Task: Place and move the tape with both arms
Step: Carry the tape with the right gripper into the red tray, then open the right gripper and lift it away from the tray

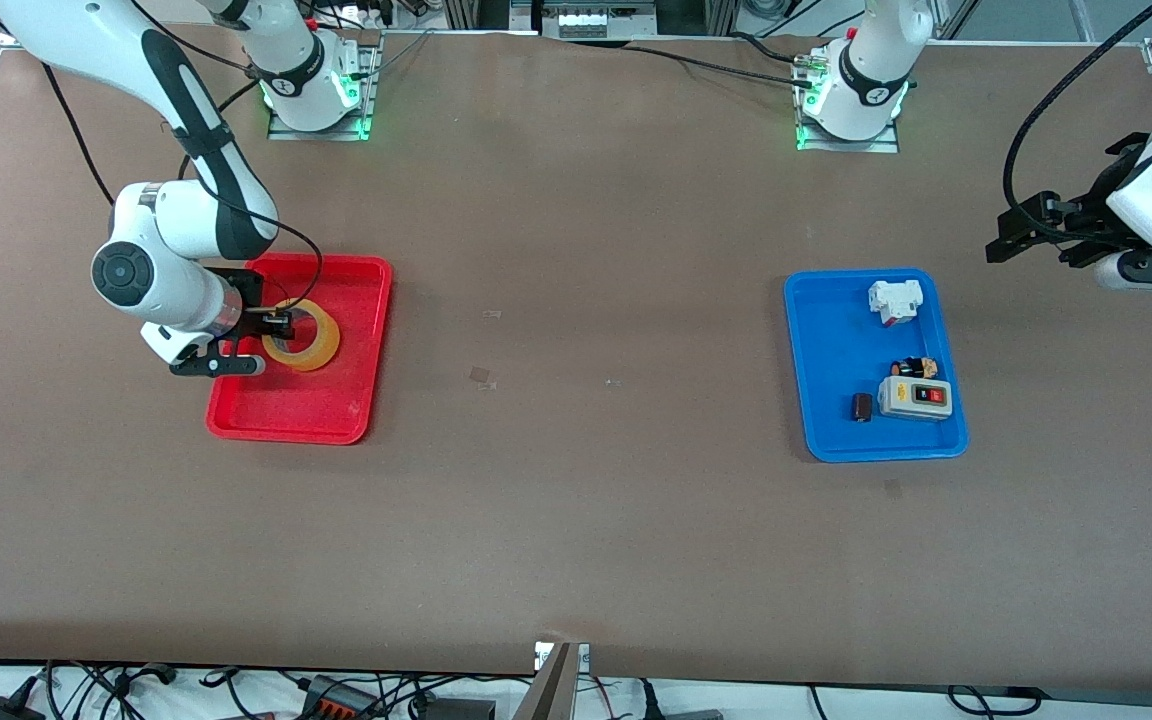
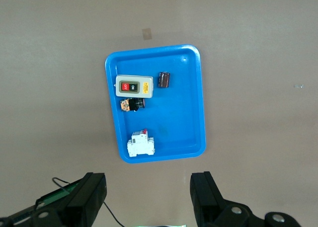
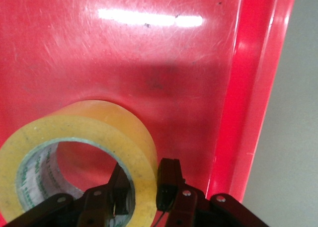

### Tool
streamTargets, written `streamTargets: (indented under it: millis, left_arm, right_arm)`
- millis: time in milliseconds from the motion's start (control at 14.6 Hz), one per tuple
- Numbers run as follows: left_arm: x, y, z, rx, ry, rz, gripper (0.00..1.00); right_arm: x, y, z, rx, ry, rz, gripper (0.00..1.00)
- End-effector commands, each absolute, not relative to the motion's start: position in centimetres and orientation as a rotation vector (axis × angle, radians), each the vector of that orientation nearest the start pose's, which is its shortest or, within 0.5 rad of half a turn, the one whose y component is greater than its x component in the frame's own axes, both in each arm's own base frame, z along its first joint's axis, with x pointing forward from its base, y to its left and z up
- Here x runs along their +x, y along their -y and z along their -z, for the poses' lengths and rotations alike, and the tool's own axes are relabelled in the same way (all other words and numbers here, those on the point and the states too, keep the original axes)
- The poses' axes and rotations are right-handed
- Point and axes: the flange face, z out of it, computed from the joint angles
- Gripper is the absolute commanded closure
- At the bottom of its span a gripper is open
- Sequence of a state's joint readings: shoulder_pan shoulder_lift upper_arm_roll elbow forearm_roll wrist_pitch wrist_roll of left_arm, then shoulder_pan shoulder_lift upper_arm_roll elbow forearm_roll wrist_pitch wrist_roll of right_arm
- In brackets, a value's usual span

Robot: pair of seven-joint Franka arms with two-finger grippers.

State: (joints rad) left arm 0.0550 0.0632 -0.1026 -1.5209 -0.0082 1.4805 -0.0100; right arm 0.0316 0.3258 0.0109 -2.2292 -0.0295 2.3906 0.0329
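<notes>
The tape is a yellow-tan ring with a wide hole and lies in the red tray toward the right arm's end of the table. My right gripper is down in the tray, opening around the roll's wall with one finger in the hole and one outside. In the right wrist view the tape fills the lower part and the right gripper straddles its wall over the tray. My left gripper is open and empty, up over bare table beside the blue tray; it also shows in the left wrist view.
The blue tray holds a grey switch box with red and black buttons, a white breaker, a small dark component and a small black and tan part. The brown table stretches wide between the two trays.
</notes>
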Motion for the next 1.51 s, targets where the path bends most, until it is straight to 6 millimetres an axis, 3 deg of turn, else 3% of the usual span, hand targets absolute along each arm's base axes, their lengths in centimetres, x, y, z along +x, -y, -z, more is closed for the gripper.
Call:
streamTargets:
  millis: [0,69,275,412,686,1029,1373,1441]
  left_arm:
    - [56.3,2.1,-60.6,-3.134,-0.091,-0.168,0.00]
    - [56.3,2.1,-60.6,-3.134,-0.091,-0.168,0.00]
    - [56.3,2.2,-60.6,-3.136,-0.091,-0.171,0.00]
    - [56.3,2.2,-60.6,-3.138,-0.092,-0.171,0.00]
    - [56.3,2.3,-60.6,-3.138,-0.094,-0.171,0.00]
    - [56.3,2.2,-60.6,-3.138,-0.091,-0.168,0.00]
    - [56.3,2.2,-60.6,-3.139,-0.092,-0.168,0.00]
    - [56.3,2.2,-60.6,-3.139,-0.092,-0.168,0.00]
  right_arm:
    - [52.6,-1.7,-22.0,-3.147,0.085,-0.217,0.38]
    - [52.7,-1.6,-22.2,-3.146,0.076,-0.210,0.19]
    - [53.5,-1.6,-25.0,-3.153,0.053,-0.128,0.06]
    - [53.9,-1.7,-27.8,-3.156,0.051,-0.062,0.04]
    - [55.7,-1.8,-36.2,-3.161,0.042,-0.105,0.04]
    - [59.0,-1.8,-49.9,-3.159,-0.006,-0.052,0.04]
    - [59.0,-1.5,-60.7,-3.157,-0.024,0.018,0.02]
    - [58.7,-1.3,-62.1,-3.157,-0.027,0.018,0.02]
